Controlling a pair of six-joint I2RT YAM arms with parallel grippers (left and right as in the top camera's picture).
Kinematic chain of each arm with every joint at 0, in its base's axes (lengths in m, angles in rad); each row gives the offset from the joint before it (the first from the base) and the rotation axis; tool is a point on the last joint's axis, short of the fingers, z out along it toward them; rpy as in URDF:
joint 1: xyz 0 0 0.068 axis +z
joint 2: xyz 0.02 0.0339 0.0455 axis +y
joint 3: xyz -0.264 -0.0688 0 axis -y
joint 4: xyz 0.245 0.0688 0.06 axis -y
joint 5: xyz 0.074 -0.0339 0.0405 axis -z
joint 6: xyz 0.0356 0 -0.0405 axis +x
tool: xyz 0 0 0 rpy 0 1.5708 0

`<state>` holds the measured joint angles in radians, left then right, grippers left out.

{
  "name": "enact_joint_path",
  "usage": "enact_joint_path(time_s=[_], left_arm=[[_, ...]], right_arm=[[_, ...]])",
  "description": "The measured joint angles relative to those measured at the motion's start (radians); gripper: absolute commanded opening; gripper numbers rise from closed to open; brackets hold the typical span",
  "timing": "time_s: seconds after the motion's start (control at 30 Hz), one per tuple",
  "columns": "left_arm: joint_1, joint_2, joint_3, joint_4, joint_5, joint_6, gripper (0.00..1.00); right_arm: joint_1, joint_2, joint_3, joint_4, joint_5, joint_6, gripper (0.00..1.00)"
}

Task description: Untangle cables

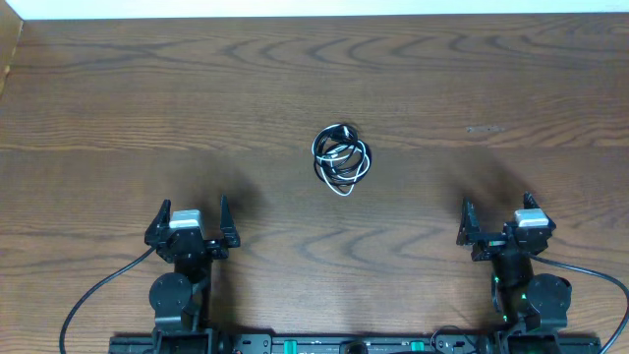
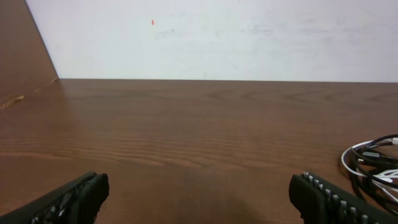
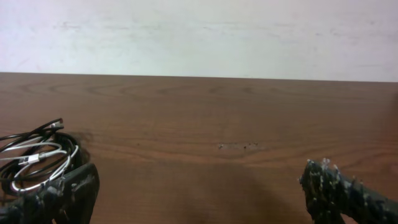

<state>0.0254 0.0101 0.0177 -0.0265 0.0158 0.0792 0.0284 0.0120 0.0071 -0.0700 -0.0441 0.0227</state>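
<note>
The cables (image 1: 341,157) lie balled together in the middle of the wooden table: black and white loops wound into one small bundle. The bundle shows at the right edge of the left wrist view (image 2: 373,163) and at the left edge of the right wrist view (image 3: 34,162). My left gripper (image 1: 191,224) is open and empty near the front left, well short of the bundle. My right gripper (image 1: 499,220) is open and empty near the front right, also apart from it.
The wooden table (image 1: 147,108) runs back to a white wall (image 2: 217,37). A raised wooden side edge (image 2: 25,68) stands at the far left. Thick black arm cords (image 1: 93,295) trail near the front edge by each arm base.
</note>
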Motion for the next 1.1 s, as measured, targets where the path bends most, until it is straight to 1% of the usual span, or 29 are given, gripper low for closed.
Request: enact_joint_path(time_s=[1.1], left_arm=[[-0.014,0.0,0.0,0.0,0.0,0.0,0.98]], right_arm=[[0.0,0.0,0.0,0.0,0.0,0.0,0.99]])
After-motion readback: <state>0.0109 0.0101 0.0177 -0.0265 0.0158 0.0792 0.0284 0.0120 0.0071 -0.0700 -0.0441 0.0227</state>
